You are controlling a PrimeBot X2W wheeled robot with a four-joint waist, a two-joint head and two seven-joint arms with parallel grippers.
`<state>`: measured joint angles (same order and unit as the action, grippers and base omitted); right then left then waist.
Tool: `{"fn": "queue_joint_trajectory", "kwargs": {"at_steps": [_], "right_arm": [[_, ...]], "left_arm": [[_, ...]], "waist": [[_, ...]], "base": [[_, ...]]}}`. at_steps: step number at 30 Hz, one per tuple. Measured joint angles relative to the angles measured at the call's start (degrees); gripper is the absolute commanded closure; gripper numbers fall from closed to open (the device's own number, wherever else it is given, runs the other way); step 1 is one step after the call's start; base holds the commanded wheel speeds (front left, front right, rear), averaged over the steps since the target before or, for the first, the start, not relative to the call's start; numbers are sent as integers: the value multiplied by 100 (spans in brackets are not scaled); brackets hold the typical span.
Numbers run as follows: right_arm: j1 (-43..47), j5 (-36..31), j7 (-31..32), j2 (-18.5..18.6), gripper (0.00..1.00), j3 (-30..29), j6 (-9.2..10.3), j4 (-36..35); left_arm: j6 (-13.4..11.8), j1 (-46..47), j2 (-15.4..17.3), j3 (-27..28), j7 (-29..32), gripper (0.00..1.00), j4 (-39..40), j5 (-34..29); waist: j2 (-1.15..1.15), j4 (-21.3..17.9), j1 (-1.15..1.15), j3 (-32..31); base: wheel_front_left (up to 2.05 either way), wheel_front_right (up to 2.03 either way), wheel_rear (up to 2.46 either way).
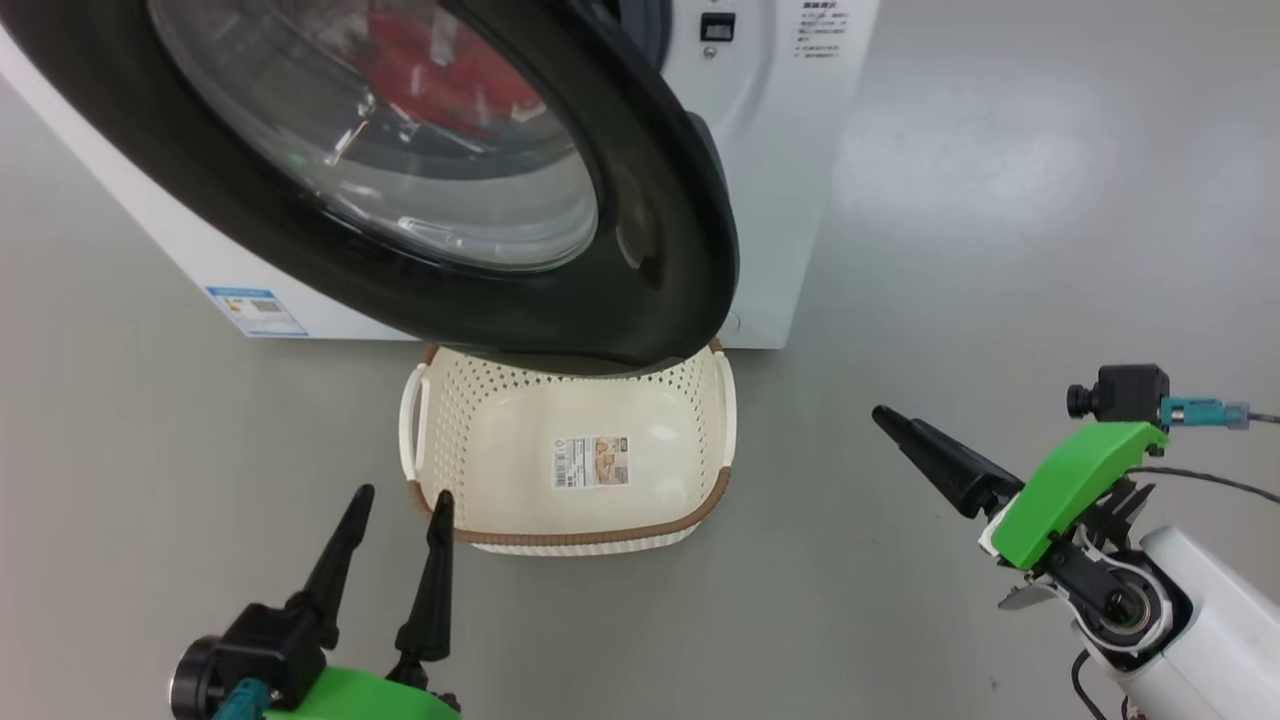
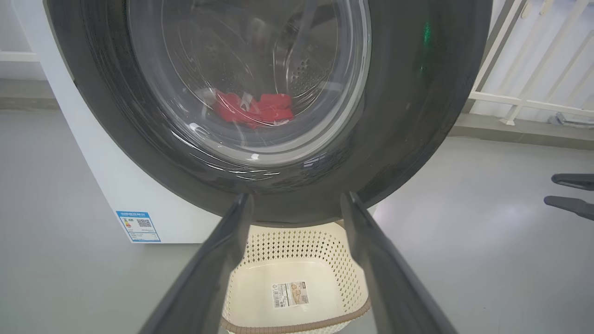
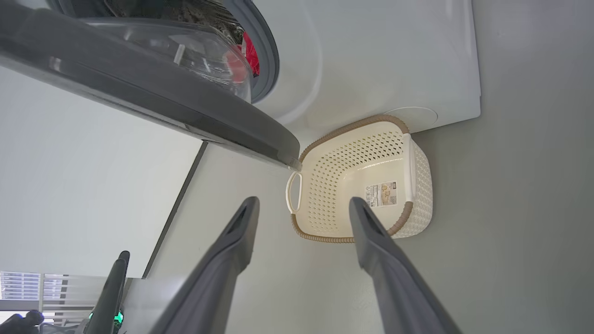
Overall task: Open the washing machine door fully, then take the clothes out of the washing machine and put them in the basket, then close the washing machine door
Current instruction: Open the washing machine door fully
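The washing machine door (image 1: 690, 230), black-rimmed with a glass bowl, hangs partly open from the white washing machine (image 1: 800, 200). Its lower edge overhangs the cream basket (image 1: 600, 537), which sits on the floor with nothing in it but a sticker. Red clothes (image 2: 253, 109) lie in the steel drum, seen through the glass. My left gripper (image 1: 404, 495) is open, low and just left of the basket's near corner, pointing at the door (image 2: 417, 116). My right gripper (image 3: 302, 200) is open and apart on the right, aimed at the basket (image 3: 325, 185), holding nothing.
Grey floor (image 1: 1000, 250) spreads to the right of the machine. A blue label (image 1: 257, 310) marks the machine's lower front. A white railing (image 2: 533, 93) stands behind on the right in the left wrist view.
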<state>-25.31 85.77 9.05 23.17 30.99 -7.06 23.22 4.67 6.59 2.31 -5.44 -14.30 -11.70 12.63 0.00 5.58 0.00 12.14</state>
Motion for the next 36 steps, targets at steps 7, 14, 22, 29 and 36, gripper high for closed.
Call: {"fn": "queue_joint_trajectory", "kwargs": {"at_steps": [7, 14, 22, 29, 36], "right_arm": [[153, -349, -669, 62, 0, 202, 0, -14], [297, -808, -1356, 211, 0, 661, 0, 93], [300, -1188, -2060, 367, 0, 1155, 0, 224], [311, -1510, -2318, 368, 0, 1177, 0, 335], [773, -2732, -2327, 53, 0, -121, 0, 77]], "left_arm": [[47, -90, 0, 78, 0, 0, -15, -56], [48, -199, 1, 175, 0, 0, -16, -57], [48, -218, 2, 221, 0, 0, -16, -99], [48, -220, 2, 266, 0, 0, -16, -99], [47, -224, 2, 342, 0, 0, -5, -100]], "waist": [[0, -175, 0, -156], [0, -304, 0, -253], [0, -389, 0, -280], [0, -433, 0, -279], [0, -495, 0, -261]], "base": [[0, 0, 0], [0, 0, 0], [0, 0, 0], [0, 0, 0], [0, 0, 0]]}}
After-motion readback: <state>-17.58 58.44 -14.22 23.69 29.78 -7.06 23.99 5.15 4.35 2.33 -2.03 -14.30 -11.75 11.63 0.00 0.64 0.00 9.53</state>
